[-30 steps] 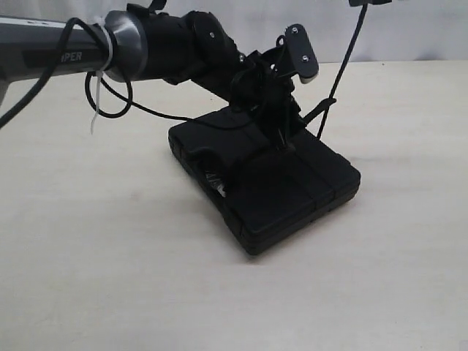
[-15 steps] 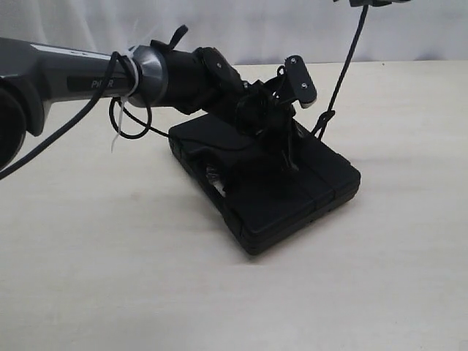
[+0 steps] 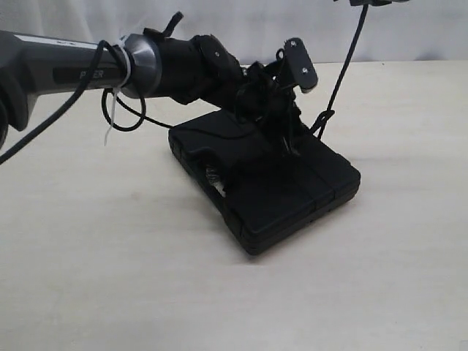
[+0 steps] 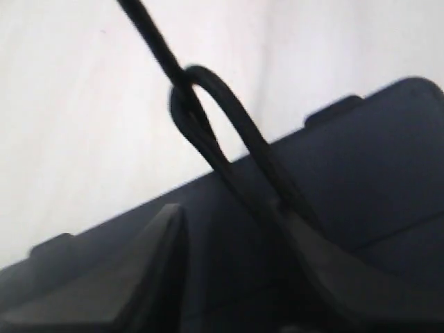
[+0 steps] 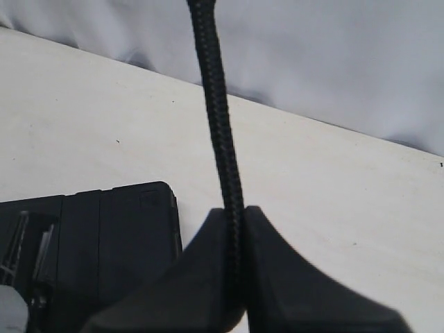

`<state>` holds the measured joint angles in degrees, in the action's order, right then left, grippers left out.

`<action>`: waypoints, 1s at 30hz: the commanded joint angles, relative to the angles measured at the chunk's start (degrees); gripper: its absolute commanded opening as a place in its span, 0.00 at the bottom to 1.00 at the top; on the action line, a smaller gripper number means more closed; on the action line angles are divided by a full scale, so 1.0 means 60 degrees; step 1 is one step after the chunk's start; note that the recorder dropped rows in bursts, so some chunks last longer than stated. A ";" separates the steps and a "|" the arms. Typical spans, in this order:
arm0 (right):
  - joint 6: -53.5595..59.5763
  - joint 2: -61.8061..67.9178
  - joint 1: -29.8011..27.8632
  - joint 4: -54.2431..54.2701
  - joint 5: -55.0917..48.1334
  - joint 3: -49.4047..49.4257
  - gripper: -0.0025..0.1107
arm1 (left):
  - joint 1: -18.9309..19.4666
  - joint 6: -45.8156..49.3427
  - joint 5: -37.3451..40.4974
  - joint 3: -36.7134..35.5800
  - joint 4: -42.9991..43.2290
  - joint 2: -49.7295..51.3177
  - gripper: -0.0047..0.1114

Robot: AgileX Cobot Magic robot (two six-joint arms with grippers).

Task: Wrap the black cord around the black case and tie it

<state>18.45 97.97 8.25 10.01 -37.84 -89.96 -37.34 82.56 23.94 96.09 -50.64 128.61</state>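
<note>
The black case (image 3: 292, 197) lies flat on the table. The black cord (image 3: 344, 69) rises taut from the case's far edge to my right gripper (image 3: 364, 2) at the top edge of the exterior view. In the right wrist view that gripper (image 5: 236, 220) is shut on the cord (image 5: 216, 104). My left gripper (image 3: 287, 142) hovers low over the case lid. Its fingers (image 4: 156, 263) stand apart in the left wrist view. A loop of the cord (image 4: 208, 118) runs down beside one finger, with the case (image 4: 388, 152) behind it.
A thicker black cable with a white zip tie (image 3: 117, 110) hangs off the left arm (image 3: 80, 69). A pale tabletop (image 3: 110, 278) surrounds the case, and a white cloth backdrop (image 3: 234, 22) runs along the far edge.
The left arm reached further over the case, then lifted slightly, its gripper staying over the lid. The right gripper and the taut cord have barely moved.
</note>
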 commanded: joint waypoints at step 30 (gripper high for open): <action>-0.0237 -0.0118 -0.0395 -0.0017 0.0251 0.0005 0.06 | -0.0788 0.2196 -0.2376 -0.0002 -0.2097 0.0103 0.04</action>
<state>17.16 97.97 6.17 10.01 -37.41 -89.96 -42.15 96.46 15.10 96.09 -61.61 130.49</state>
